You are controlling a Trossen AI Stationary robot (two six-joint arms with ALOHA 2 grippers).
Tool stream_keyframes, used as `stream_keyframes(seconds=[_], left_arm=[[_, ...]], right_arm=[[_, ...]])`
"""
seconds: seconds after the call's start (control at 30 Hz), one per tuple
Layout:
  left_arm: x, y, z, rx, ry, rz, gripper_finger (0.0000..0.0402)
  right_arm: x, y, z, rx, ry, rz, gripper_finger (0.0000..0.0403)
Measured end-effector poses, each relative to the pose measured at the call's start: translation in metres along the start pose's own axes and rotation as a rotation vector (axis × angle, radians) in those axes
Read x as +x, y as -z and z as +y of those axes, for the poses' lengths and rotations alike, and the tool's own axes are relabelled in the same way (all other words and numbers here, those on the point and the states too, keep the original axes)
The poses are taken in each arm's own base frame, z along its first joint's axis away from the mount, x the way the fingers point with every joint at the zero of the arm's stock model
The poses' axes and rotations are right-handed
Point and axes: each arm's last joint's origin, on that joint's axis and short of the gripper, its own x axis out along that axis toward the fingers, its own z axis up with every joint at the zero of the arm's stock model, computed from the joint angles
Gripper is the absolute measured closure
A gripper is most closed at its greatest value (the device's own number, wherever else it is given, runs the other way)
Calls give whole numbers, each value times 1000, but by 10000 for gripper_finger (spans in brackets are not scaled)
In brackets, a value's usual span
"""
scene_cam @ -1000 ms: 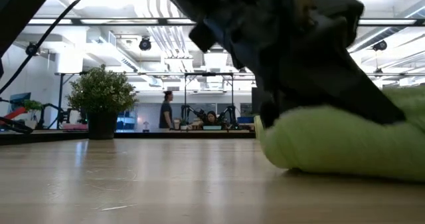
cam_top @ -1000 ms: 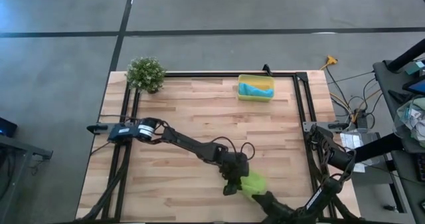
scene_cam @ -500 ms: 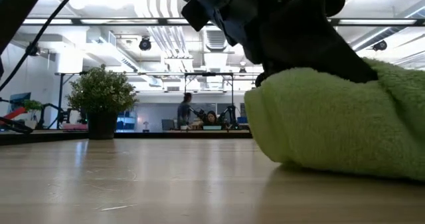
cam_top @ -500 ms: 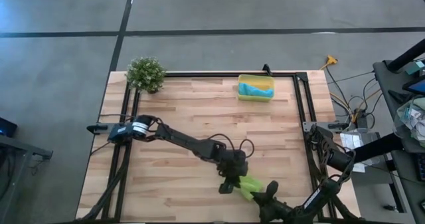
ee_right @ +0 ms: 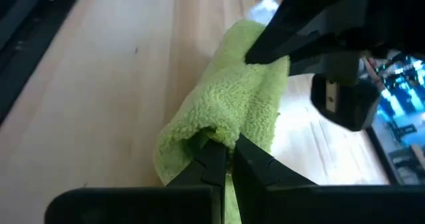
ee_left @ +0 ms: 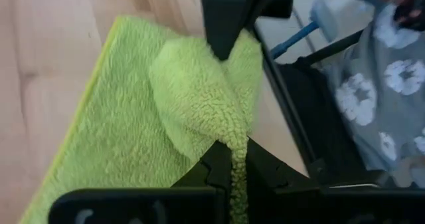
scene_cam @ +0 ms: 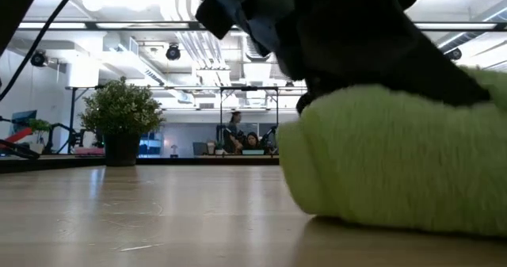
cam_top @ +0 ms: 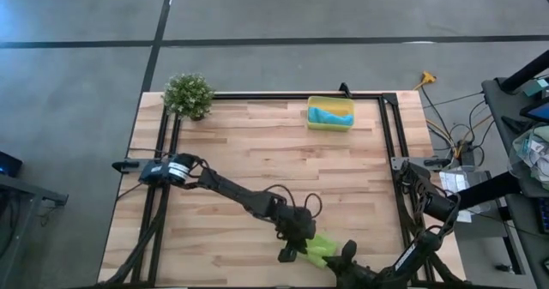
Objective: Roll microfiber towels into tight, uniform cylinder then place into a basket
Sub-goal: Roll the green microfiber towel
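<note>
The lime-green towel (cam_top: 316, 247) lies in a loose roll on the table near its front edge; it fills the right of the low view (scene_cam: 396, 164). My left gripper (ee_left: 232, 163) is shut on one end of it and my right gripper (ee_right: 226, 159) is shut on the other end. The two stand close together in the high view, left gripper (cam_top: 296, 242) and right gripper (cam_top: 343, 255). The yellow basket (cam_top: 330, 124) stands at the far edge with the turquoise-blue towel (cam_top: 331, 114) in it. My left gripper pinches a raised fold of the towel (ee_left: 234, 134) between its two fingers, at the towel's left end. The rest of the towel lies on the table. My right gripper pinches the outer layers at the roll's end (ee_right: 216, 127) between its two fingers, along the roll. The roll lies on the table.
A small potted plant (cam_top: 189, 94) stands at the table's far left corner. Black frame rails (cam_top: 390, 152) run along the table's sides. The near edge lies close behind both grippers. Bare wood lies between the towel and the basket.
Both grippers have stayed shut on the green towel. My left gripper has gone toward the table's near edge, and the towel has slid with it and now stands taller in the low view.
</note>
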Motion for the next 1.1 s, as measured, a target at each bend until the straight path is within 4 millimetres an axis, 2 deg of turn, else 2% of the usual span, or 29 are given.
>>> stream_keyframes(seconds=[0.2, 0.4, 0.57, 0.63, 0.87, 1.1], left_arm=[[10, 13, -16, 38, -67, 9, 399], [18, 21, -32, 132, -120, 14, 399], [18, 23, -31, 130, -134, 17, 399], [18, 22, -30, 130, -135, 11, 399], [18, 24, -25, 124, -144, 19, 399], [18, 23, -25, 126, -142, 0, 399]], right_arm=[[-7, -10, 1, -210, -31, -1, 379], [-19, -14, 4, -624, -50, -20, 333], [-19, -15, 5, -1008, -25, -42, 293], [-18, -15, 5, -1109, -13, -45, 282], [-5, -21, -1, -1275, 57, -26, 267], [12, -27, -6, -1337, -2, -1, 266]])
